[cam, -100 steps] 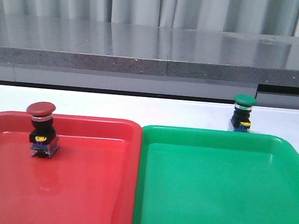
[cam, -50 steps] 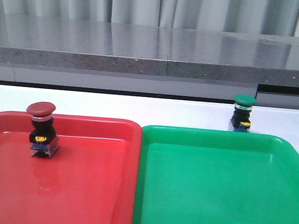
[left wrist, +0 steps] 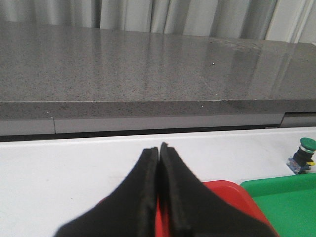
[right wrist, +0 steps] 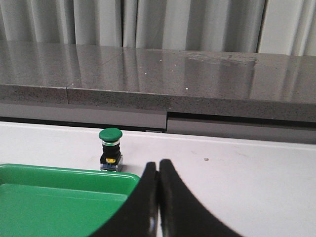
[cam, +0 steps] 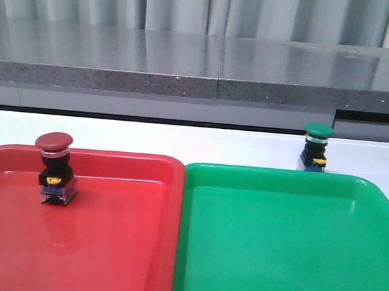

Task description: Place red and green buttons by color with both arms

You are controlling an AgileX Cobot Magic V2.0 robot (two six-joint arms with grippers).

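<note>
White table (cam: 181,141) carries the green button (right wrist: 110,149) just beyond the right tool (right wrist: 158,170), both tools pressed closed, empty; left tool (left wrist: 158,154).

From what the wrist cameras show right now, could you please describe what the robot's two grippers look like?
Only the fingers show. The left gripper and the right gripper each have two matte black fingers, broad at the base and tapering to narrow, rounded tips. No cables, markings or arm segments are in view.

Two trays sit side by side. One button (cam: 54,173) stands in the left tray (cam: 104,246) at ten o'clock; another button (cam: 315,147) stands on the table (cam: 181,141) behind the right tray (cam: 287,256), at one o'clock.
</note>
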